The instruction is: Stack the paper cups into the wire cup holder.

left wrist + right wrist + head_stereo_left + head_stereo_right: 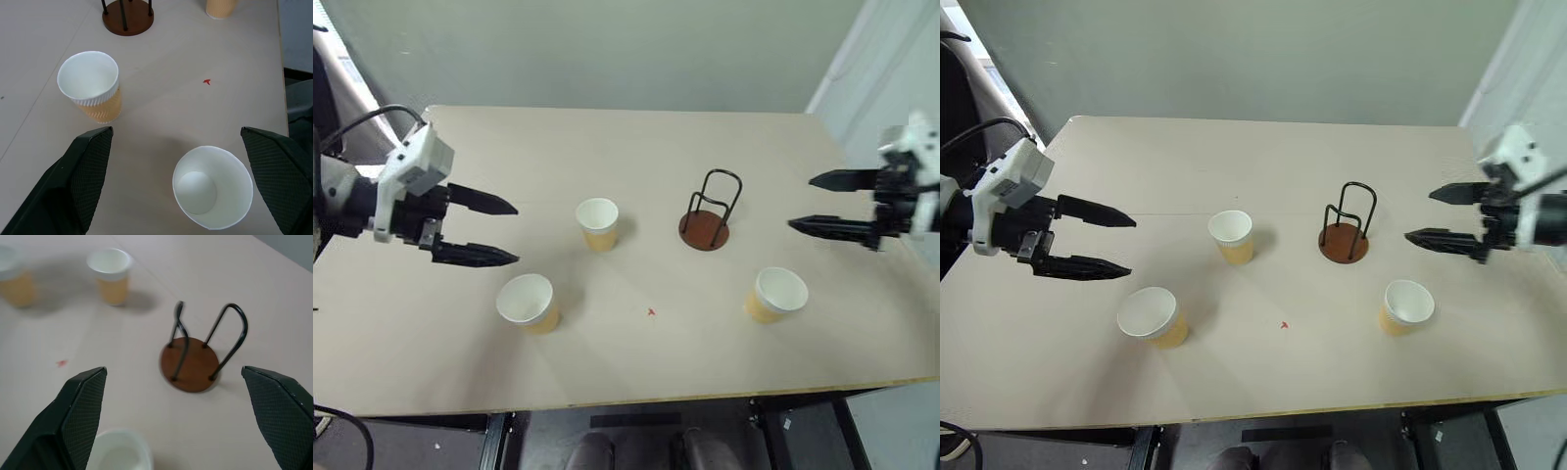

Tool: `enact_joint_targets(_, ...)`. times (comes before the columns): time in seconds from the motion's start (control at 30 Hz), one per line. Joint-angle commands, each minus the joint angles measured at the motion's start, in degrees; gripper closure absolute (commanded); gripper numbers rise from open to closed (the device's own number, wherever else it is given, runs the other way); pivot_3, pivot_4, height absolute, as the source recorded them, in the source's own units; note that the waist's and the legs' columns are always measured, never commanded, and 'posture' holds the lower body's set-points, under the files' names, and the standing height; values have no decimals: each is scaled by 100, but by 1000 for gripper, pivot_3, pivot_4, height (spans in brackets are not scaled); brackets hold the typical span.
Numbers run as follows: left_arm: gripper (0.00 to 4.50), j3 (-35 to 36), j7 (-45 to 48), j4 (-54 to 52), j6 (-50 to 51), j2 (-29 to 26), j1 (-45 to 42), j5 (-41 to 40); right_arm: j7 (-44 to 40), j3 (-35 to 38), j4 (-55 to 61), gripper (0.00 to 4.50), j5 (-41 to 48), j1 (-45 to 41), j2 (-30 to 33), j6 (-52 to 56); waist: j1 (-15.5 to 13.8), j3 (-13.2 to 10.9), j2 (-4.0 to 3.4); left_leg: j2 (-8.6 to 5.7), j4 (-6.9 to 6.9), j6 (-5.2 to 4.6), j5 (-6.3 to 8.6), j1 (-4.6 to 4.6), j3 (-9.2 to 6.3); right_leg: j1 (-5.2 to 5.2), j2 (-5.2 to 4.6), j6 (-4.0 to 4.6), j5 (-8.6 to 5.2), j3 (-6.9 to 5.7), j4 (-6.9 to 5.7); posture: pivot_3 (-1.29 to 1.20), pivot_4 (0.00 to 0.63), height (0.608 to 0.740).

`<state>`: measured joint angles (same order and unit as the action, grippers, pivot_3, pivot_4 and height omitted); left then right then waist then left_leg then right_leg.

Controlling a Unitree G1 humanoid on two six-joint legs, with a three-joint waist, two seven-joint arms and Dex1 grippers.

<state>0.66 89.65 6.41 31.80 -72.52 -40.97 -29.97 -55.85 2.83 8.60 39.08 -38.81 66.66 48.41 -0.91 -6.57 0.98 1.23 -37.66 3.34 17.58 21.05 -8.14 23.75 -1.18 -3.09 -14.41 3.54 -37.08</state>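
A: The desk (607,372) fills mid-frame. Why are both arms raised at its sides?

B: Likely staging. The left end effector (494,231) at left and the right end effector (827,203) at right are spread, holding nothing.

A: And the wire cup holder (707,215)?

B: Right of centre, empty. Three paper cups (597,223) (529,302) (776,294) stand upright, well apart, the lower two nearer the front edge, with open room between.

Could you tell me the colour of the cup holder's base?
Reddish-brown base, clearest in the right wrist view.
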Motion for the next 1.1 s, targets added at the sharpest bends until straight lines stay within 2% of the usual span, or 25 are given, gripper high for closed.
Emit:
enact_joint_targets(0.03,26,340,-47,-238,63,-13,67,-104,738,-354,-242,0,-363,-731,-504,704,2,0,0,0,-4,-1,1,6,-2,2,-1,-1,0,0,1,0,150,740)
enact_joint_targets(0.23,26,442,-173,-406,110,69,248,-90,1118,-925,-543,0,-878,-1244,-1286,1205,-27,1,-1,2,-3,-1,1,22,-12,13,0,0,2,-12,4,0,150,740)
enact_joint_targets(0.47,26,664,-279,-719,429,14,468,-292,928,-1262,-825,0,-1394,-1137,-1572,807,-48,2,-2,-2,-41,1,0,84,-21,48,-1,-7,20,-20,1,0,150,740)
enact_joint_targets(0.8,26,932,-502,-1071,654,-86,804,-360,1269,-1059,-1523,0,-1823,-1328,-2345,378,-42,3,-3,-2,-48,2,0,82,-19,52,-1,-7,21,-19,2,0,150,740)
enact_joint_targets(0.93,0,966,-560,-1112,682,-106,829,-410,1377,-996,-1802,911,-2002,-1458,-2565,174,-43,3,-3,-3,-49,3,-1,82,-19,53,-1,-7,22,-19,2,0,150,740)
enact_joint_targets(1.1,0,968,-606,-1124,704,-132,837,-405,1269,-1002,-1908,2770,-2092,-1514,-2603,89,-63,3,-3,-3,-47,4,-1,83,-20,52,-1,-6,22,-20,0,0,150,740)
